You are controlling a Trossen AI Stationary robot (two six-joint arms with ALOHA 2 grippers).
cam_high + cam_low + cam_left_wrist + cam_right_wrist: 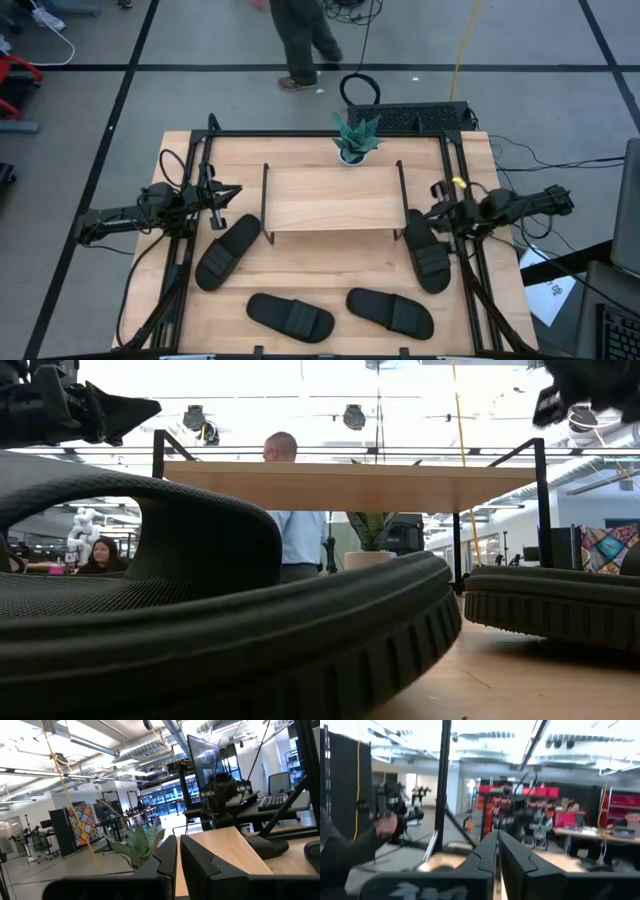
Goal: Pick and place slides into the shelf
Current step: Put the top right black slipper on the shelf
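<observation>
Four black slides lie sole-down on the wooden table around the shelf [330,200], whose light top board stands on a thin dark frame [350,485]. One slide [227,250] lies left of the shelf, one [428,252] right of it, and two [290,316] [390,312] lie near the near edge. My left gripper [232,192] [177,845] hangs shut in the air by the shelf's left end. My right gripper [425,213] [497,842], also shut, hangs above the far end of the right slide, raised clear of it [545,405].
A small potted plant [355,140] stands behind the shelf at the table's far edge. A person [305,40] walks on the floor beyond the far edge. In the low view a slide [200,610] fills the foreground. Bare wood shows between the shelf and the two near slides.
</observation>
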